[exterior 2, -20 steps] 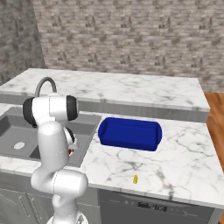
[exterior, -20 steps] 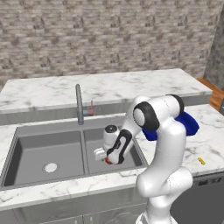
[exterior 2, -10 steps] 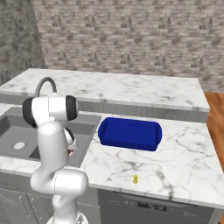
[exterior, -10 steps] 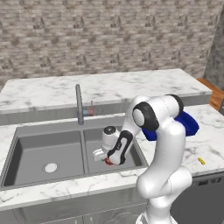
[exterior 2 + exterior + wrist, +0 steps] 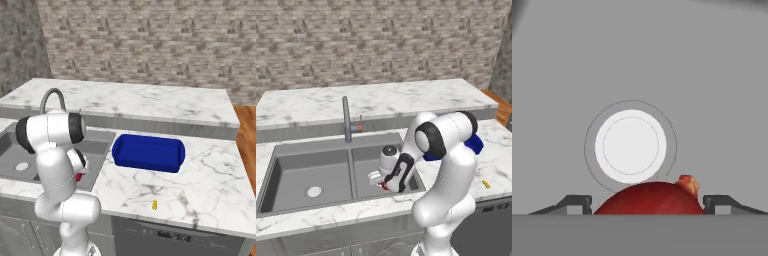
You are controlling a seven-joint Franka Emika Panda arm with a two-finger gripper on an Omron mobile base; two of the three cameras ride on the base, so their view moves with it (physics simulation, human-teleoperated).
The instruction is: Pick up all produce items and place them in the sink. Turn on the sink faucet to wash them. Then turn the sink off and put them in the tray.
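A: Item one — gripper (image 5: 647, 202). Condition?

B: Jaws apart. In the hand view the two dark fingertips (image 5: 574, 202) stand wide on either side of a red fruit (image 5: 649, 198), with the fruit filling the gap between the tips. Gripping it, as far as the view shows.

A: Item two, the fruit. Describe.

B: Round, dark red, with a small orange nub at its upper right. It sits between the fingertips, low in the hand view; the round white drain (image 5: 631, 146) of the bowl lies just beyond it. Whether the fruit rests on the bowl floor I cannot tell.

A: Location in the room?

B: Right-hand bowl of the sink (image 5: 286, 150). In the left base view the hand is down inside that bowl, near its front wall, and a small patch of red shows beneath it.

A: Item three, the sink fittings.

B: Grey double basin set in a marble counter (image 5: 406, 97). The left bowl has its own white drain. The faucet (image 5: 346, 119) stands upright behind the divider, with a small reddish lever beside its stem.

A: Item four — tray.

B: Deep blue, rectangular, raised rim (image 5: 148, 152). On the counter just to the right of the sink, well apart from the fruit.

A: Anything further?

B: A small yellow object (image 5: 154, 204) on the counter near its front edge, in front of the tray.
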